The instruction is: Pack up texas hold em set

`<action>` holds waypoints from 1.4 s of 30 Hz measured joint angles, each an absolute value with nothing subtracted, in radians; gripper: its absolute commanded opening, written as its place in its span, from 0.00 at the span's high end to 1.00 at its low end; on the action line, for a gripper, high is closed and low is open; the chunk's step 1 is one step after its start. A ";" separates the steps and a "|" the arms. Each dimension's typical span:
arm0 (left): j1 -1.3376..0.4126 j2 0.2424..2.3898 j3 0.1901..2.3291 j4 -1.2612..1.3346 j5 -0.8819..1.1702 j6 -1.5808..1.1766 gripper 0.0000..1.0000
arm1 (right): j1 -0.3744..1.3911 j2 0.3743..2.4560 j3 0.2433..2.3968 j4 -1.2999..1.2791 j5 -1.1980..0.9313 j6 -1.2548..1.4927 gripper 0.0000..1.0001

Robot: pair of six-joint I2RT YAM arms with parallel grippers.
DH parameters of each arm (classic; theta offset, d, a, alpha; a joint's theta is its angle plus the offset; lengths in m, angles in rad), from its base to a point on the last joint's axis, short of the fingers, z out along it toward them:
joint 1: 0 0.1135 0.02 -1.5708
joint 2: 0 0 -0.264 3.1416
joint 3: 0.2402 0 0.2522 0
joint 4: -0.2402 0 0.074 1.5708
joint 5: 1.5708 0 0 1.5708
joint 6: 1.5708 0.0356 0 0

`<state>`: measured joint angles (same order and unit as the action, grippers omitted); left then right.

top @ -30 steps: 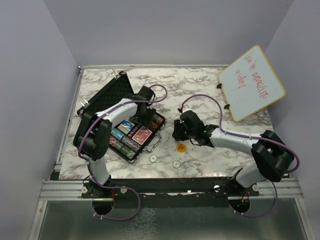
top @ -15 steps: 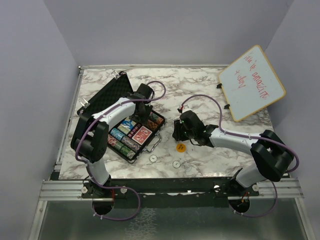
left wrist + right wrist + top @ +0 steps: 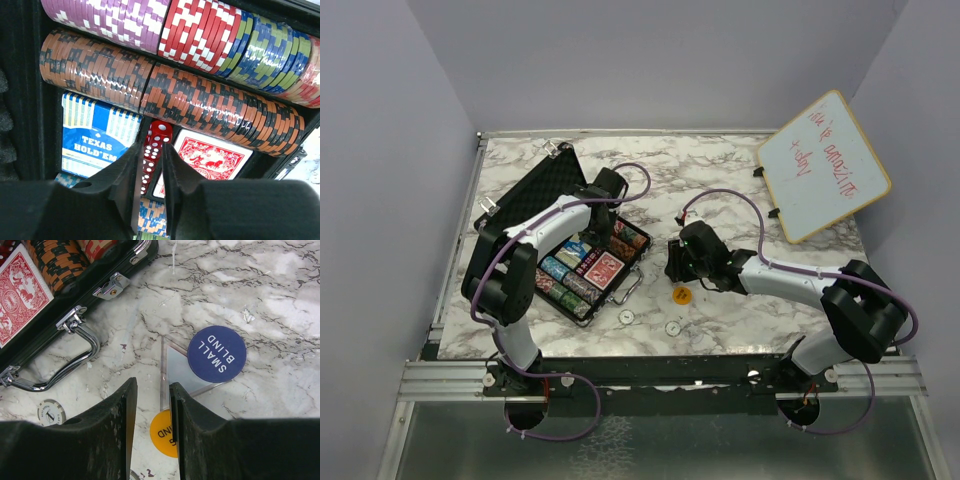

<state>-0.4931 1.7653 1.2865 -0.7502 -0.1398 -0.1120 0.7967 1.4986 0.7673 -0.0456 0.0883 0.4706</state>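
Work inside the open black hard case point(image 3: 535, 195) at the left of the desk point(image 3: 740, 190), below the racked chip stacks point(image 3: 200, 107). Hold the left jaws square over the slot between the blue deck point(image 3: 97, 135) and the red deck point(image 3: 210, 155), seating the red dice point(image 3: 159, 135) evenly without nudging either deck. Then fetch the loose pieces right of the case: SMALL BLIND button point(image 3: 216, 354), yellow button point(image 3: 162, 432).

Left arm point(image 3: 535, 230): bent over the case, pointing steeply down, left jaws narrowed around the dice row. Right arm point(image 3: 790, 280): stretched left, low over the desk, right jaws partly closed about a clear plastic piece point(image 3: 175, 365). Cannot tell a true grip from a mere straddle on either side.
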 measured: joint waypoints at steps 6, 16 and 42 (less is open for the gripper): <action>-0.493 1.774 1.296 -0.751 -0.154 -0.120 0.79 | 0.797 1.499 0.767 -0.046 0.088 0.471 0.62; -0.493 1.803 1.299 -0.751 -0.159 -0.134 0.80 | 0.797 1.499 0.767 -0.046 0.088 0.471 0.62; -0.493 1.779 1.284 -0.751 -0.176 -0.161 0.76 | 0.797 1.499 0.767 -0.046 0.088 0.471 0.62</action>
